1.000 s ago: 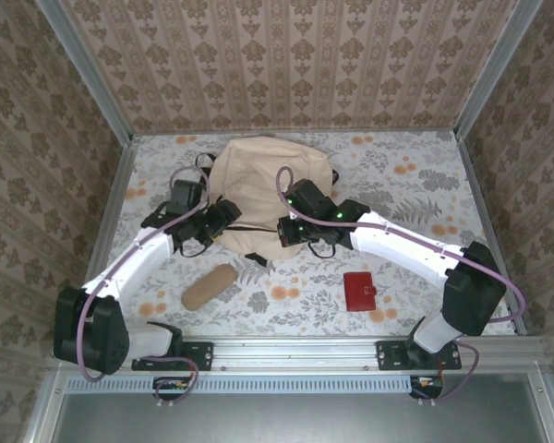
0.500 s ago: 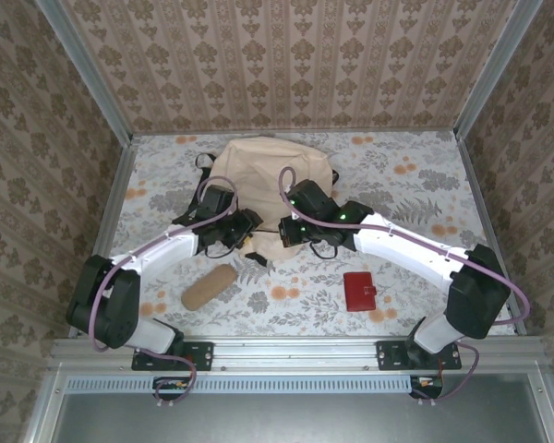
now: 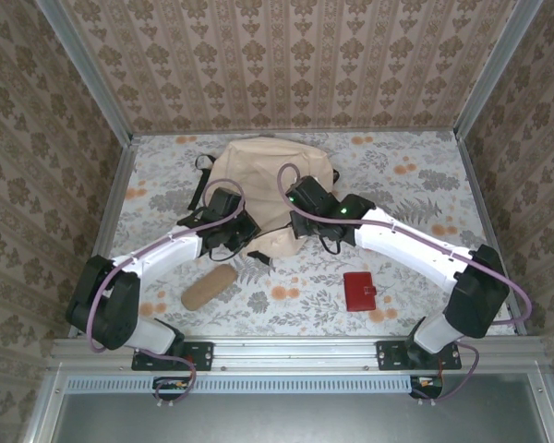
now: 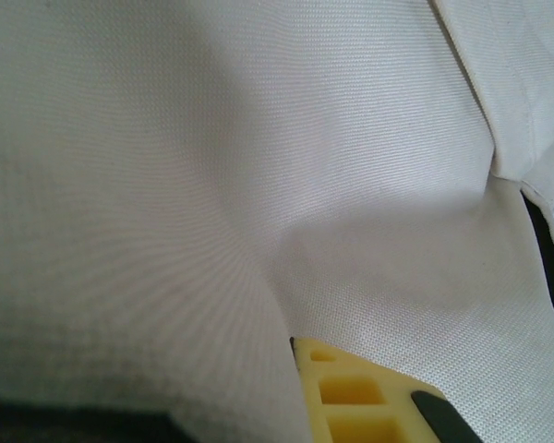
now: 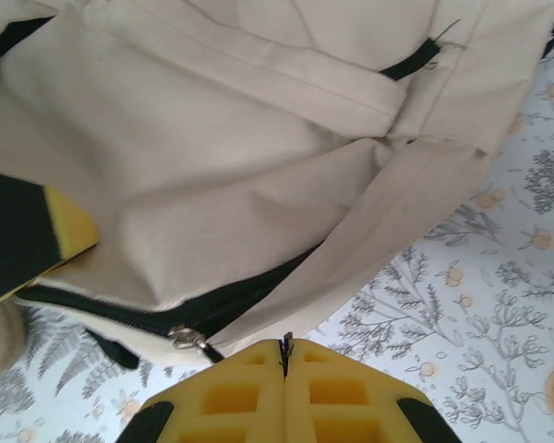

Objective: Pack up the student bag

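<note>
The student bag (image 3: 258, 171), a big cream backpack with black straps, lies at the back middle of the table. My left gripper (image 3: 243, 233) sits on its near left edge. In the left wrist view, cream fabric (image 4: 258, 185) folds against one yellow finger (image 4: 351, 397) and covers the other; the left gripper (image 4: 291, 346) is shut on that fold. My right gripper (image 3: 302, 210) is over the bag's near right part. It (image 5: 284, 343) is shut, with a thin black zipper pull pinched between its tips. A metal slider (image 5: 186, 339) sits on the black zipper (image 5: 249, 295).
A tan cylindrical pouch (image 3: 210, 287) lies near the front left and a red wallet (image 3: 359, 292) near the front right. Patterned walls close in the table on three sides. The left gripper's finger (image 5: 46, 231) shows beside the bag in the right wrist view.
My left gripper moved right onto the bag's near edge and closed on the fabric. The right gripper, shut throughout, shifted slightly toward the back.
</note>
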Motion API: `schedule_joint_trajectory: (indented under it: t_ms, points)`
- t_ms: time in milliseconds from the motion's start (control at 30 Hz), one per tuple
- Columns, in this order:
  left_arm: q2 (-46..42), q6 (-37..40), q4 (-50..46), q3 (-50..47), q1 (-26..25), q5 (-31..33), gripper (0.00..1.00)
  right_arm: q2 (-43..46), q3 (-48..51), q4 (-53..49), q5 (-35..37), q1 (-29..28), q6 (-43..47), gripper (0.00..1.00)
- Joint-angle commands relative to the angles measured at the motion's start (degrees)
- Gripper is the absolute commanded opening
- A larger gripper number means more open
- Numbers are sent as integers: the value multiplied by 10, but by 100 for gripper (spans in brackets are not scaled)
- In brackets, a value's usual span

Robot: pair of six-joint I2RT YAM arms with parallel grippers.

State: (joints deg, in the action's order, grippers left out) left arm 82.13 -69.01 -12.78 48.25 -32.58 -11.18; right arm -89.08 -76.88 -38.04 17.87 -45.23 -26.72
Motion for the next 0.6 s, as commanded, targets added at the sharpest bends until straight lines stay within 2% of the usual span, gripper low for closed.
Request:
schedule_joint_trajectory:
  t_ms: [0, 300, 567]
  points:
    - [-11, 20, -71, -15, 10, 60, 1, -14, -34, -62, 123, 34, 12, 0]
    - [-34, 32, -82, -34, 19, 64, 0, -82, -69, -51, 141, 81, 33, 0]
    - [-44, 69, -98, -23, 39, 58, 0, -147, -100, -20, 109, 115, 71, 0]
